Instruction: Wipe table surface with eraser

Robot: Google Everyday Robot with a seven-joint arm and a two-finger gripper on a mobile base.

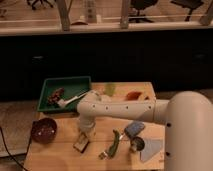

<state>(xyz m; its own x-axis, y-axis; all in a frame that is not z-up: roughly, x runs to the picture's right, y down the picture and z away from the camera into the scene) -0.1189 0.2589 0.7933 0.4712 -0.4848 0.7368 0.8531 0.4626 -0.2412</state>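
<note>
Fingers of the two-finger gripper: camera view, pointing straight down at the front-left part of the light tan wooden rectangular tabletop; they are shut to a small gap, but we cannot tell whether they have hold of anything.

Small rectangular eraser, pale cream body with darker brown face: lying on the tabletop directly below the gripper, touching or very nearly touching it.

White robot arm: reaching across the tabletop from the right.

Green plastic tray: back-left corner, holding small items.

Dark red round bowl: left edge, near the eraser.

Green elongated object, blue-grey square pad, small metal cup: right of the eraser, close together.

Handling note, our judgement: we would press the eraser flat with steady downward force, stroke across the bare wood in front, and keep strokes short enough to miss the bowl and the green object.
</note>
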